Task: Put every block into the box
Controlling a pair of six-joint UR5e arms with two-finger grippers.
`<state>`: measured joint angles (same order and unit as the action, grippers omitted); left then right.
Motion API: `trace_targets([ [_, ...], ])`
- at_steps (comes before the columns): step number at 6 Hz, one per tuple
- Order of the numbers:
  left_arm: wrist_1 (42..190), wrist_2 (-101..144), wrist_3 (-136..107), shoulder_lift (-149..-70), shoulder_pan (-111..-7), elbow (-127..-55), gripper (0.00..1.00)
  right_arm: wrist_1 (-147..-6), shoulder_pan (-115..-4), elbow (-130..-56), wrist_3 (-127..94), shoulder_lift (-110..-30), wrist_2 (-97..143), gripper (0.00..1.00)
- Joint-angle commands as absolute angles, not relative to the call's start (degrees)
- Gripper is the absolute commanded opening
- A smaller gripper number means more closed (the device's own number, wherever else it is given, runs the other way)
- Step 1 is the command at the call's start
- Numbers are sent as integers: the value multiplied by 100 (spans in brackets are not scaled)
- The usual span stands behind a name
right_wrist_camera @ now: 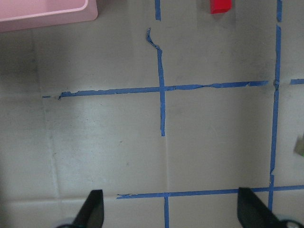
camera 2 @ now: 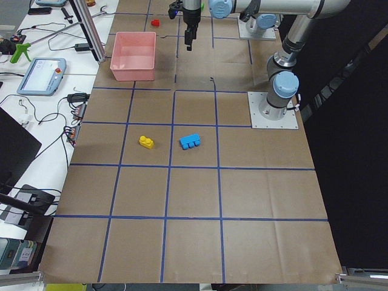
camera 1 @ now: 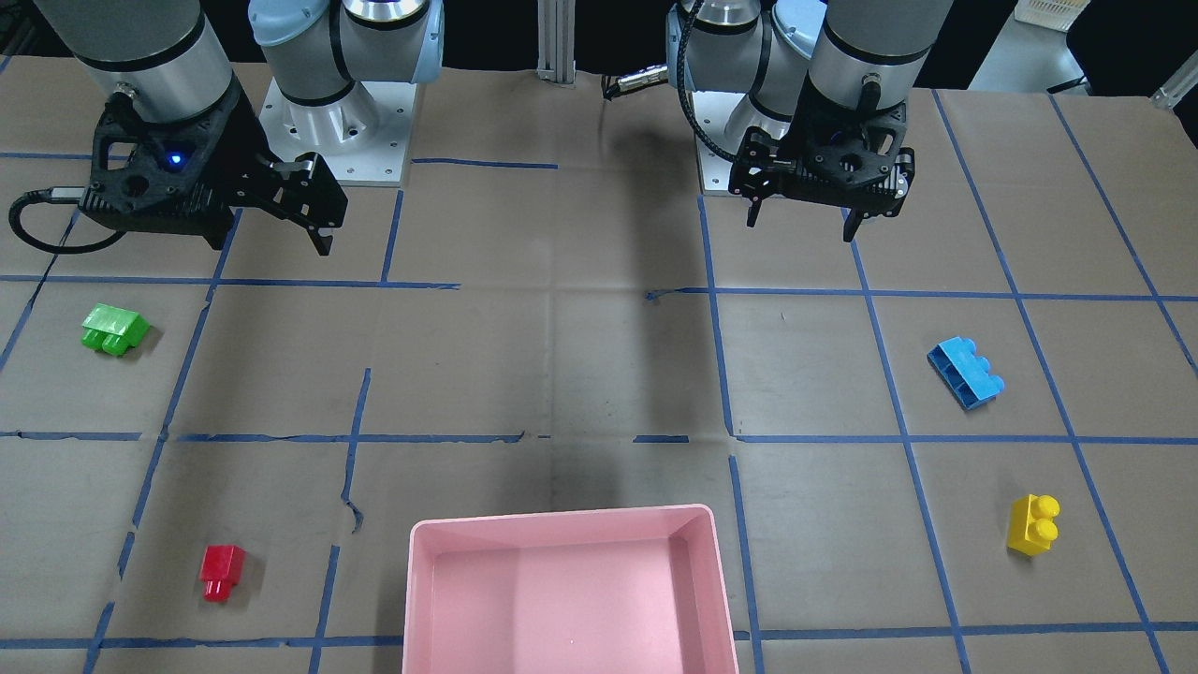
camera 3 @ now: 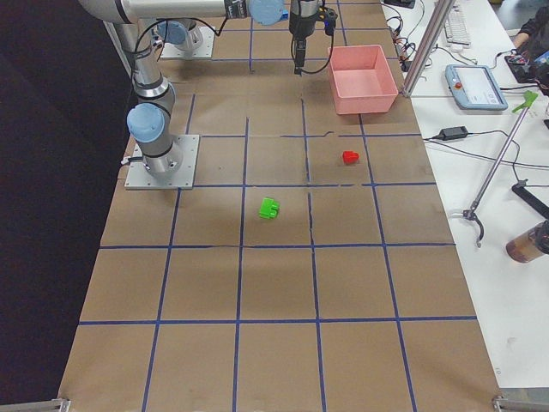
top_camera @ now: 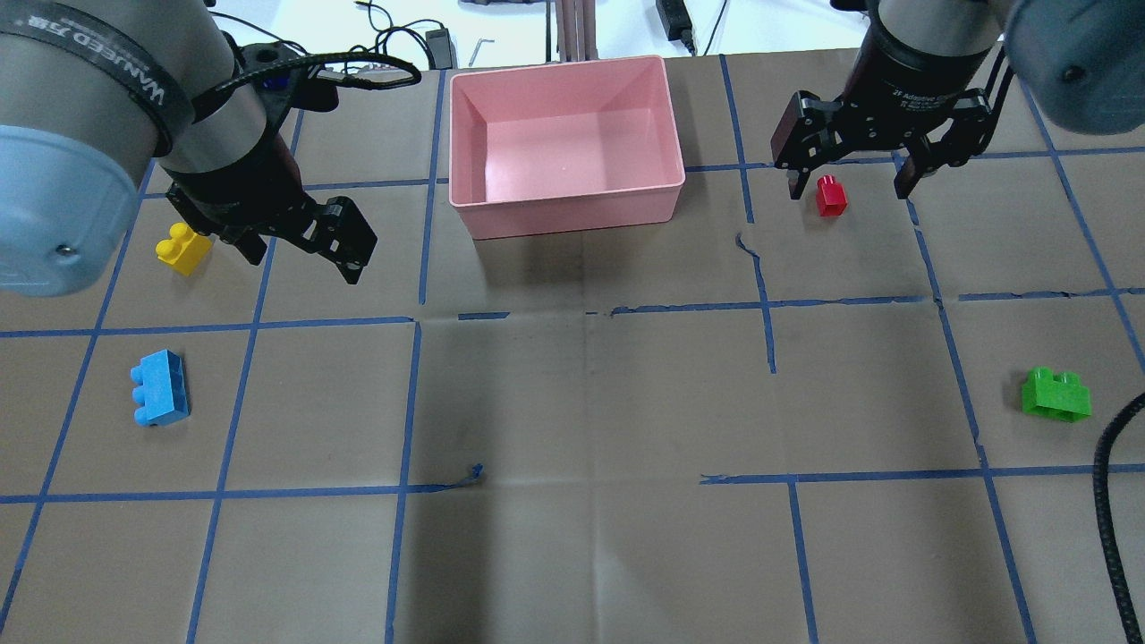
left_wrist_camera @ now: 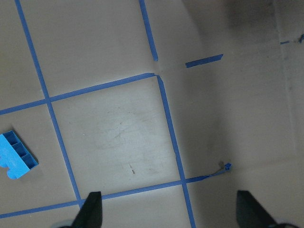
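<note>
Overhead exterior: left tool (top_camera: 301, 264) and right tool (top_camera: 846, 190) both gape wide, holding nothing. Out on the desk (top_camera: 581, 402) lie red block (top_camera: 830, 195), yellow block (top_camera: 183, 249), blue block (top_camera: 160, 387), green block (top_camera: 1056, 394); the box (top_camera: 567, 204) waits unfilled. Centre right tool over red, I'd say, then drop straight.

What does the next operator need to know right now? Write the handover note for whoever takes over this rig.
Grippers: left gripper open and empty; right gripper open and empty. Both hang above the table.
Things: the box is empty, at the table's edge across from the robot, near the middle. The blue block and yellow block lie on the left arm's side. The green block and red block lie on the right arm's side.
Done: nothing boxed.
Left: all four blocks.
</note>
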<state>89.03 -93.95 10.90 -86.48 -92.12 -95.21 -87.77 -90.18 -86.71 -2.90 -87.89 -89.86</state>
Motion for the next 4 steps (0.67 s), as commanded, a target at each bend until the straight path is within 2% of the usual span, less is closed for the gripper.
trace_targets([
  [1, 8903, -9396, 1090, -8648, -9211, -9501, 98, -8789, -9018, -8631, -247, -8789, -9000, 100],
  [4, 8912, -9395, 1116, -8657, -9176, -9492, 98, -8780, -9009, -8420, -229, -8771, -9009, 100],
])
